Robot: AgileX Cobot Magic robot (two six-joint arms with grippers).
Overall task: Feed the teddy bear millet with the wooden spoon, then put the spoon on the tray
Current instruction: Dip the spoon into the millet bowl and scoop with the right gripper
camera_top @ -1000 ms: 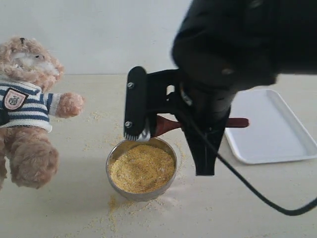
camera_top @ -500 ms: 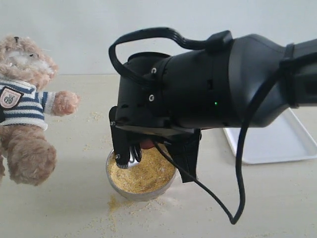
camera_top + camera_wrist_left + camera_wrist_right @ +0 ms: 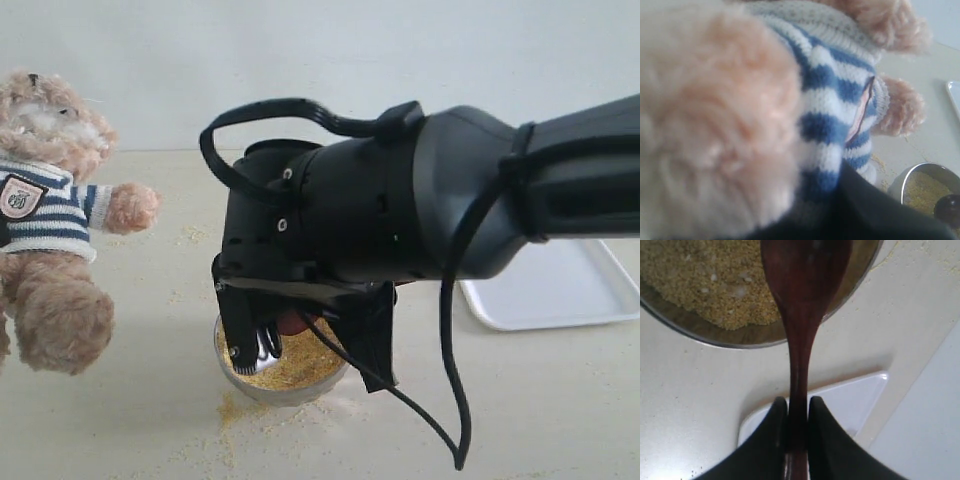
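- Two risks stand out while the right gripper [image 3: 797, 405], its fingers clamped on the slim handle of the wooden spoon [image 3: 800, 315], holds the spoon's oval end over the millet [image 3: 715, 285].
- First, a steep or hasty scoop could push grains over the rim of the steel bowl [image 3: 705, 335] or shove the bowl along the worktop [image 3: 560, 400], where loose millet already lies.
- Second, the grip sits about midway along the spoon, so a loaded spoon could twist between the fingers and shed grains on the way to the teddy bear [image 3: 50, 210].
- The bowl sits near the worktop's front edge, about midway along. The spoon's end hangs inside the rim; whether it touches the millet cannot be told.
- The bear is at the left edge, well apart from the spoon.
- The tray [image 3: 560, 290] lies toward the right edge.
- Of the left gripper [image 3: 860, 212] only a dark part shows against the bear's shirt, but it most likely grips the bear.
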